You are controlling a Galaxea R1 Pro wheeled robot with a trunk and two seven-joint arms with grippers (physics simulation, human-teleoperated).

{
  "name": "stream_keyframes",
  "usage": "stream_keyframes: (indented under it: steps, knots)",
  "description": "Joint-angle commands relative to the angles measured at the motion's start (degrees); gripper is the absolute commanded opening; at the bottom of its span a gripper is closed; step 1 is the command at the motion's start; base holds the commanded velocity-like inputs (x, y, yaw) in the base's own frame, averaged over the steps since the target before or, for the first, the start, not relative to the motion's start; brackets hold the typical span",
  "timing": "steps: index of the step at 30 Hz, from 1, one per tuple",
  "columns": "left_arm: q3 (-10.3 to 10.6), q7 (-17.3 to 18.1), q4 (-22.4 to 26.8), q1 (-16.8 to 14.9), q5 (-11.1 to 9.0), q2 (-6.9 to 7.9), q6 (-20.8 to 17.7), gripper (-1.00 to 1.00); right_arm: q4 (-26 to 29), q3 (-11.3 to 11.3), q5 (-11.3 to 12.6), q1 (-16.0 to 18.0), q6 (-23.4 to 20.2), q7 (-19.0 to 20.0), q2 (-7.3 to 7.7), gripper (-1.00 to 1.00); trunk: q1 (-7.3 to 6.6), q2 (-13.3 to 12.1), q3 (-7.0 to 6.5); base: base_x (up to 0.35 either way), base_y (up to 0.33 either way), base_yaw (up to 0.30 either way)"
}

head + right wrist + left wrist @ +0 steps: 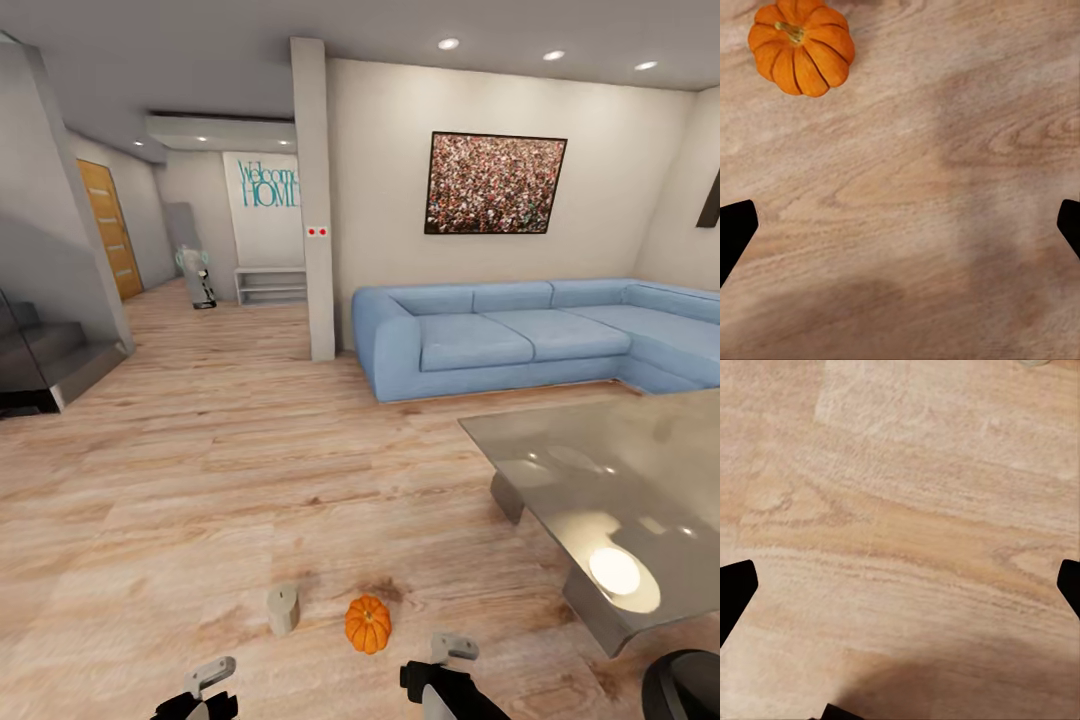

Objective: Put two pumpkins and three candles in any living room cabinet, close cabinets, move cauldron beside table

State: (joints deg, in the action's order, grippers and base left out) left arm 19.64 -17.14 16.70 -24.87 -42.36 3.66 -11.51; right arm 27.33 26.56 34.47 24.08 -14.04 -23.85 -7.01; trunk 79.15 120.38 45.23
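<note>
Orange pumpkin (368,624) beside candle (283,609)

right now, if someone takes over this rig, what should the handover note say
Left gripper: open, empty, over bare wood floor.
Right gripper: open, empty, also above the floor.
One pumpkin sits on the floor just ahead, between the grippers; one candle stands on the floor beside it, apart. A glass table is ahead to the right.
Done: neither item here is picked up or stowed yet.
Left: grasp pumpkin and candle, find the rest, the cabinet and the cauldron.
</note>
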Motion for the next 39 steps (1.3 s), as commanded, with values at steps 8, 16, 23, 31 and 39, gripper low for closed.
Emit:
stream_keyframes:
  steps: [8, 16, 23, 31, 39]
  knots:
    - [0.03, 0.0, 0.0, 0.0, 0.0, 0.08, 0.0, 1.0, 0.0, 0.06, 0.04, 0.0, -0.14, -0.05, -0.09, 1.0, 0.0, 0.0, 0.0, 0.223, 0.128, 0.089]
    - [0.04, 0.0, 0.0, 0.0, 0.0, 0.11, 0.0, 1.0, 0.0, 0.04, 0.08, 0.0, -0.26, 0.0, -0.08, 1.0, 0.0, 0.0, 0.0, 0.089, 0.01, 0.258]
    - [-1.02, 4.9, 0.56, -0.2, -0.08, 1.83, -4.3, 1.0, 0.27, -0.41, 0.57, -0.02, -0.69, 0.16, 0.18, 1.0, 0.0, 0.0, 0.0, 0.099, 0.0, 0.05]
    - [-12.27, 7.96, 18.82, -3.13, -0.1, 6.32, -31.02, 1.0, 2.46, -8.61, 3.12, 5.07, -15.55, 0.19, 0.67, 1.0, 0.0, 0.0, 0.0, 0.007, 0.0, 0.003]
    - [-19.69, 8.19, 22.76, -3.33, 0.55, 7.28, -36.34, 1.0, 3.04, -17.88, 3.59, 8.49, -18.93, 0.21, 1.03, 1.0, 1.32, 2.41, 1.08, 0.0, 0.0, 0.0]
